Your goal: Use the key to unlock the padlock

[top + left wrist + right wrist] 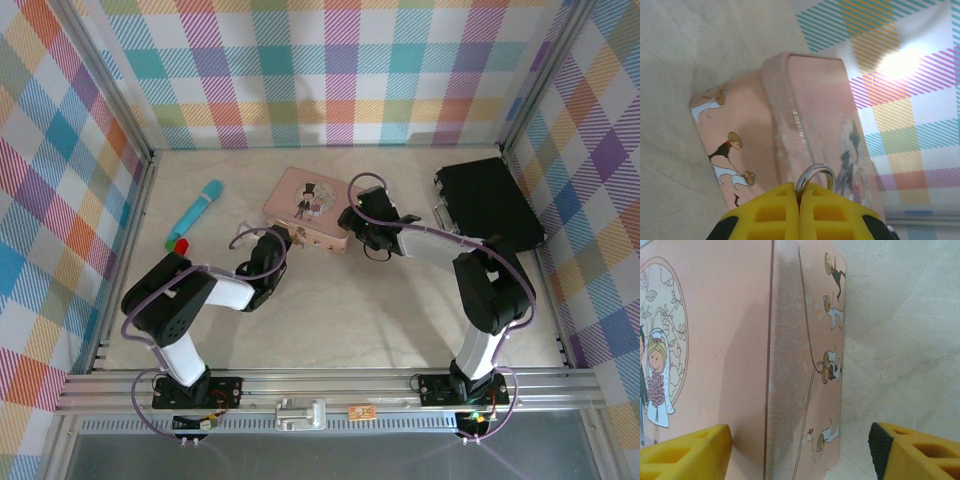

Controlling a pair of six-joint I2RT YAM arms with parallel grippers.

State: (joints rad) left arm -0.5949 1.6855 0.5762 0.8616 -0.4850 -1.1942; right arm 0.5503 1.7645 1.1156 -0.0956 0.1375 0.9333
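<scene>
Padlock: pinched in the left gripper, body hidden, just near of the pink tin.
Axis: thin rounded steel shackle pointing far, at the tin's near wall.
Pads: yellow, ribbed, pressed together around the padlock.
Bearing: right gripper just right, spread wide, bare, astride the tin's edge.
Surfaces: tin smooth, printed, boxy; table pale, marbled.

Pink tin, turquoise tube, black case

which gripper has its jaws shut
The left gripper: its jaws are clamped together on the padlock, while the right gripper holds its jaws wide apart at the pink tin.
</scene>
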